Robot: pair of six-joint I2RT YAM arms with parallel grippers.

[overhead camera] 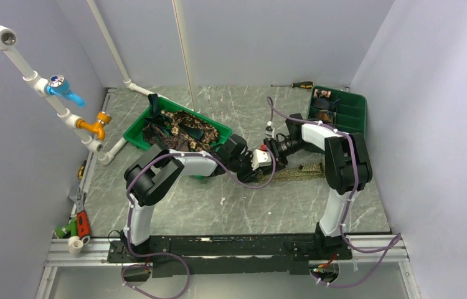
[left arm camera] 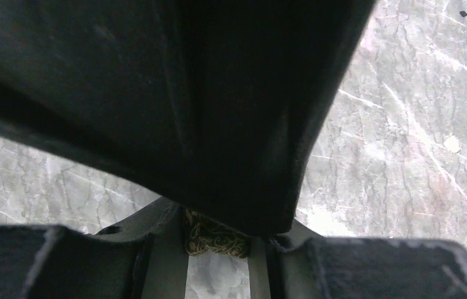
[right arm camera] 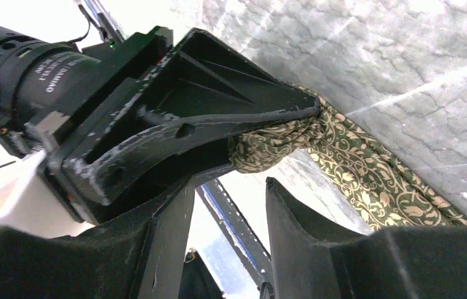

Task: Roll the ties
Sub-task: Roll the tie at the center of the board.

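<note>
An olive-green tie with a tan scroll pattern [overhead camera: 302, 169] lies as a strip on the grey table, running right from the two grippers. My left gripper [left arm camera: 215, 249] is shut on its bunched near end [left arm camera: 212, 237]. In the right wrist view that end [right arm camera: 268, 146] bulges out under the left gripper's black fingers [right arm camera: 218, 118], and the strip [right arm camera: 380, 180] trails off to the right. My right gripper [right arm camera: 231, 187] stands open just beside it, nothing between its fingers. From above, the two grippers meet at mid-table, the left [overhead camera: 267, 163] and the right [overhead camera: 273, 151].
A green tray [overhead camera: 137, 134] piled with loose ties stands behind the left arm. A second green tray [overhead camera: 358, 103] at the back right holds small dark coils. A screwdriver [overhead camera: 293, 85] lies by the back wall. White pipes with valves [overhead camera: 63, 90] and hand tools [overhead camera: 80, 221] line the left side.
</note>
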